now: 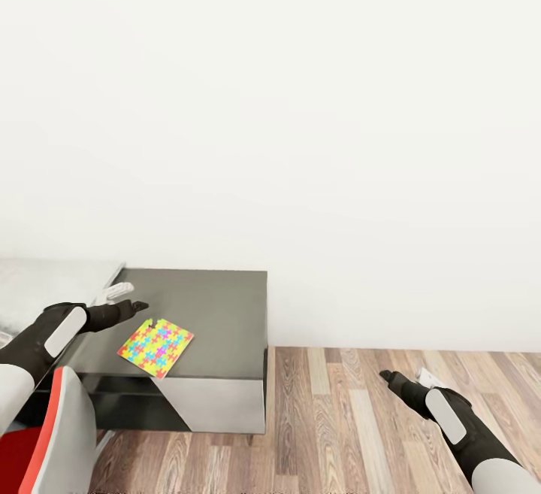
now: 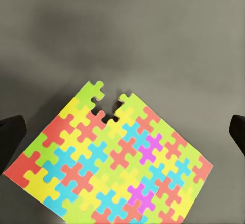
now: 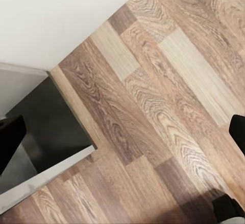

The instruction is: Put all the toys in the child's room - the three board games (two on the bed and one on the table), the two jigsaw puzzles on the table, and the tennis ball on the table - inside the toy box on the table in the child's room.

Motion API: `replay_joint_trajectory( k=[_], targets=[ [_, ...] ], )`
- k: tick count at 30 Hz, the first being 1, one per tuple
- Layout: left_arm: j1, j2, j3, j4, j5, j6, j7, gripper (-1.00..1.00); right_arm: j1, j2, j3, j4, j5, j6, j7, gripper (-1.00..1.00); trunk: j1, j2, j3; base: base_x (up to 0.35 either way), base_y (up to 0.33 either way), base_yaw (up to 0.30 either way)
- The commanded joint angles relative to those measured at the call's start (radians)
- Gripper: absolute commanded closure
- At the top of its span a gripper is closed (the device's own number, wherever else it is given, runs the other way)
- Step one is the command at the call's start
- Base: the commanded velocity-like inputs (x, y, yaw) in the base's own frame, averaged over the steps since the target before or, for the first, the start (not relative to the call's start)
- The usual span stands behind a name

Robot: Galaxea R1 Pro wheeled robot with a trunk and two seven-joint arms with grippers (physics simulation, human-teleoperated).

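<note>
A flat, many-coloured jigsaw puzzle (image 1: 155,347) lies on the dark grey table (image 1: 218,306), near its front left part. In the left wrist view the same puzzle (image 2: 115,160) has one piece missing at its far edge. My left gripper (image 1: 135,304) hovers just above the table behind the puzzle, open, with a dark fingertip (image 2: 10,137) at each side of the wrist view and nothing between them. My right gripper (image 1: 389,378) hangs open over the wooden floor to the right of the table, two fingertips (image 3: 10,137) showing in its wrist view.
A white wall stands right behind the table. A red and grey chair (image 1: 52,441) sits at the near left. A light grey surface (image 1: 45,283) adjoins the table's left side. Wooden floor (image 1: 361,434) stretches to the right, and the table's corner (image 3: 51,132) shows beside it.
</note>
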Motion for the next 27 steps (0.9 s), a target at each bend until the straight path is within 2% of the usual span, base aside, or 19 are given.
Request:
replay_joint_trajectory(
  k=[1,10,13,17,21,27],
  targets=[
    [-0.001,0.002,-0.004,0.0,0.0,0.001,-0.004,-1.0,0.0,0.0,-0.001,-0.002,-0.011,0.005,-0.008,-1.0,0.001,-0.002,-0.004,0.0,0.0,0.0],
    [-0.001,0.011,0.0,0.0,0.002,0.004,-0.02,-1.0,0.0,0.0,-0.001,-0.001,-0.011,0.005,-0.008,-1.0,0.001,-0.002,-0.018,0.0,0.0,0.009],
    [-0.001,0.021,0.0,0.0,0.004,0.005,-0.039,-1.0,0.0,0.0,-0.001,-0.001,-0.011,0.005,-0.008,-1.0,0.001,-0.002,-0.023,0.0,0.0,0.048],
    [-0.001,0.044,0.001,0.001,0.008,0.006,-0.095,-1.0,0.0,0.0,-0.001,-0.001,-0.011,0.004,-0.008,-1.0,0.001,-0.002,-0.029,0.0,0.0,0.058],
    [-0.001,0.052,0.002,0.004,0.008,0.007,-0.135,-1.0,0.0,0.0,-0.001,0.001,-0.011,0.003,-0.008,-1.0,0.001,-0.002,-0.036,0.0,0.0,0.061],
    [-0.001,0.058,0.001,0.004,0.008,0.007,-0.153,-1.0,0.0,0.0,-0.001,0.002,-0.011,0.003,-0.008,-1.0,0.001,-0.002,-0.046,0.0,0.0,0.063]
  ],
)
